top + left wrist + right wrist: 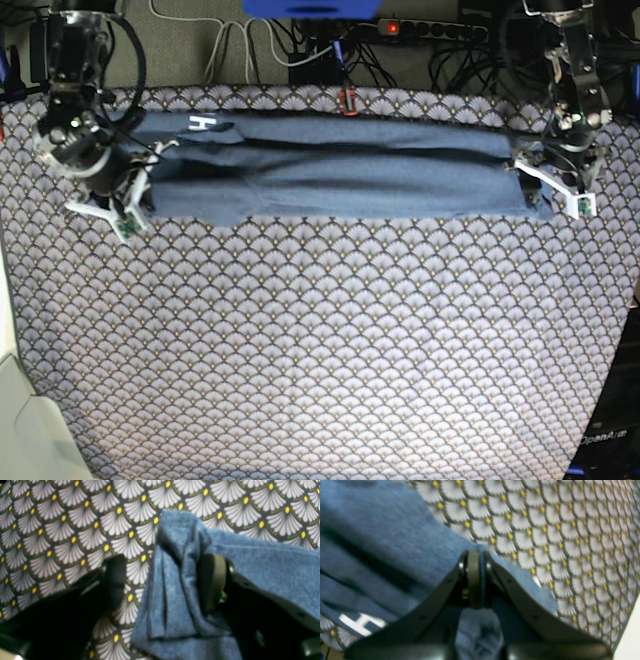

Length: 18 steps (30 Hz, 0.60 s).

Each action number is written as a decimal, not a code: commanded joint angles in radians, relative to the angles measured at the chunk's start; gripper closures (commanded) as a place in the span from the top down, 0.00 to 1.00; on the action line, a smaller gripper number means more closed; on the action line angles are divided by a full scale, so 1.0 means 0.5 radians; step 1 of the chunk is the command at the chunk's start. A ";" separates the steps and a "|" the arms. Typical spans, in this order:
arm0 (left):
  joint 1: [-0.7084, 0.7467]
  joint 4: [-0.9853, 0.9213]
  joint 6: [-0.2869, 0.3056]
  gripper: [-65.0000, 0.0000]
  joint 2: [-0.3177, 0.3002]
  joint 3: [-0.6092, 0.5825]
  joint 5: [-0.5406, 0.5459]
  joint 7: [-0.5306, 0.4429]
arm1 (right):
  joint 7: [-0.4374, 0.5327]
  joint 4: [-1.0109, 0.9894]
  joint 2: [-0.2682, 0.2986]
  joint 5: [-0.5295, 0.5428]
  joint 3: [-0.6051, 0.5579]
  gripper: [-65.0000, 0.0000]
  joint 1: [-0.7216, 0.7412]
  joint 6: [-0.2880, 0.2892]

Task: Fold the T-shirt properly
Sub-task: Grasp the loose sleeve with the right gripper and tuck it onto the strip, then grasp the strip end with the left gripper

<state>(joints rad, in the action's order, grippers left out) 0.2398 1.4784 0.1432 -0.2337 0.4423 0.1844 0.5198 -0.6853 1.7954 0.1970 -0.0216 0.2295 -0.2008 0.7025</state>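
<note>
The T-shirt (330, 165) is a soft slate blue with tiny lighter flecks in it. It has a bit of white lettering (203, 122) near one end. The table cover (320, 340) under it is dark grey, filled with rows of pale grey-white fan shapes, each with a small yellow dot at its tip. The left gripper (165, 580) is black, and one finger pad (212, 580) looks olive-brown. The right gripper (476, 577) is dark grey-black too.

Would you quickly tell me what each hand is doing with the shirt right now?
Left hand: open, a bunched end of the T-shirt between its fingers, not clamped.
Right hand: closed, pinching the T-shirt's edge.
</note>
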 commanded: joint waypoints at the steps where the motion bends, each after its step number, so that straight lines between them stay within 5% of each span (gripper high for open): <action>1: -0.018 0.024 -0.006 0.66 -0.031 0.007 -0.005 -0.044 | 0.034 0.035 0.019 0.002 0.015 0.00 -0.005 -0.009; 18: -0.008 -0.025 -0.006 0.66 -0.022 -0.002 0.010 -0.044 | 0.040 -0.011 -0.024 0.005 0.015 0.00 -0.118 -0.009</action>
<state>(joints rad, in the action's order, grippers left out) 0.2375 1.4559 0.1440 -0.2325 0.4374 0.1890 0.5072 -0.6800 1.7737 0.1761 -0.0216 0.2310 -0.2661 0.7025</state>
